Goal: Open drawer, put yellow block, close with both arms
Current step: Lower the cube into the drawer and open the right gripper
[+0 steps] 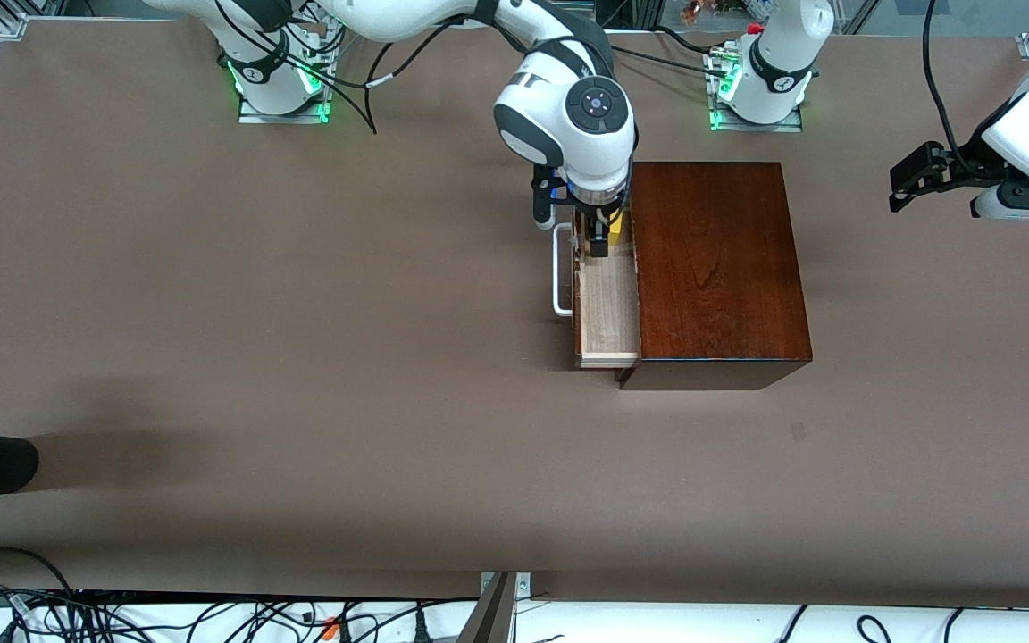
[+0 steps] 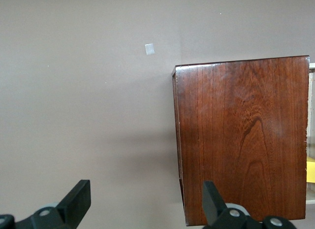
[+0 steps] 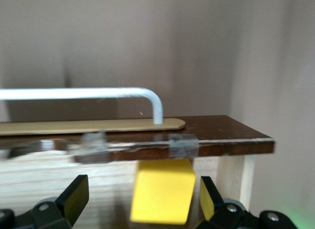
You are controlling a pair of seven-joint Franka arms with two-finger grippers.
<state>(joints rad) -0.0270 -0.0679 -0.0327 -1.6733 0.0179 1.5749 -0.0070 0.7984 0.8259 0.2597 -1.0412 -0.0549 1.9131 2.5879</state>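
Over the open drawer (image 1: 608,308), at its end nearest the robots' bases, the right gripper (image 1: 601,243) hangs low with fingers spread wide. The yellow block (image 3: 162,197) sits between them in the tray, apparently touching neither finger, so it appears released. The drawer front with its white handle (image 1: 561,271) stands just beside the gripper.

Recommended procedure: lift the right gripper straight up until its fingers clear the tray walls, avoiding any sideways drag against the block. The left gripper (image 1: 916,175) waits, fingers apart, above the table near the mahogany box (image 1: 715,268), toward the left arm's end.
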